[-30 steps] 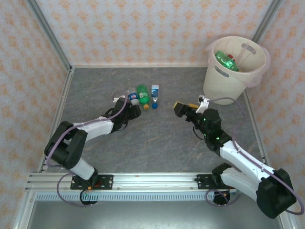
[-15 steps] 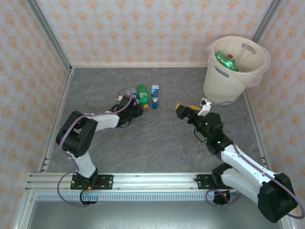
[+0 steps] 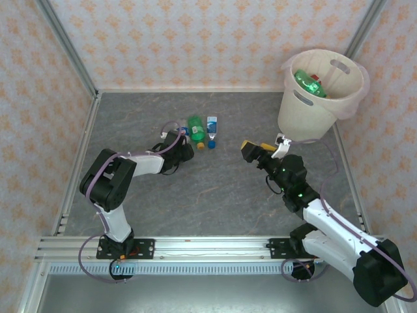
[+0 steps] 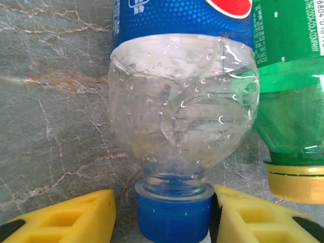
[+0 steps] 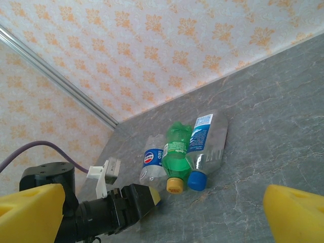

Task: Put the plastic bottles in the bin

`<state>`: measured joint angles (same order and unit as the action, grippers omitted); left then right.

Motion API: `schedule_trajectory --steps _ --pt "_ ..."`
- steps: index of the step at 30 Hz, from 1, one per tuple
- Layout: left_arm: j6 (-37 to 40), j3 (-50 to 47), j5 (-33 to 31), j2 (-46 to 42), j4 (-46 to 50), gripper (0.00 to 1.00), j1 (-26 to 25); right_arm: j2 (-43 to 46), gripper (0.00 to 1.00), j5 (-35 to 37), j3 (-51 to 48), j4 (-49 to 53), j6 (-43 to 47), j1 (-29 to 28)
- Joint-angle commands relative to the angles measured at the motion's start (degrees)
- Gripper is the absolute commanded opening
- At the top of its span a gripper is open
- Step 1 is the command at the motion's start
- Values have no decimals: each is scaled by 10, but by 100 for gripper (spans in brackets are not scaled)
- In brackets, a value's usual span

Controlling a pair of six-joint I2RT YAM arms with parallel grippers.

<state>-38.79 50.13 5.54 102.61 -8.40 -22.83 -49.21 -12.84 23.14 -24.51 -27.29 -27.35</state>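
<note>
At twelve o'clock from your left gripper [image 4: 163,205], fingers [image 4: 66,217] apart, sat the blue cap [image 4: 173,217] of the Pepsi bottle [image 4: 177,111]. You needed to squeeze it squarely, not bumping the green bottle [image 4: 291,101].

Bin [image 3: 305,120], 1 o'clock: one. Plastic bottles [image 5: 177,147], four: three lying at 11 o'clock, namely blue-labelled bottle [image 3: 184,132], yellow-capped green bottle [image 3: 195,126], white-labelled bottle [image 3: 212,124]; one loose green bottle [image 3: 309,83] inside the bin.

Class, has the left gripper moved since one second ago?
Yes. The left gripper has advanced away from its base, closer to the unmoved blue-labelled bottle.
</note>
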Motion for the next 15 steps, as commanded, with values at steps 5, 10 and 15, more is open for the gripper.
schedule_trajectory --steps 5,10,15 --pt "25 1 -18 4 -5 37 8 9 100 12 4 -13 -5 -5" --pt "31 -16 -38 -37 0 31 8 10 100 7 5 -12 -7 -5" --pt "35 -50 -48 -98 -2 23 7 7 100 6 2 -19 -8 -5"
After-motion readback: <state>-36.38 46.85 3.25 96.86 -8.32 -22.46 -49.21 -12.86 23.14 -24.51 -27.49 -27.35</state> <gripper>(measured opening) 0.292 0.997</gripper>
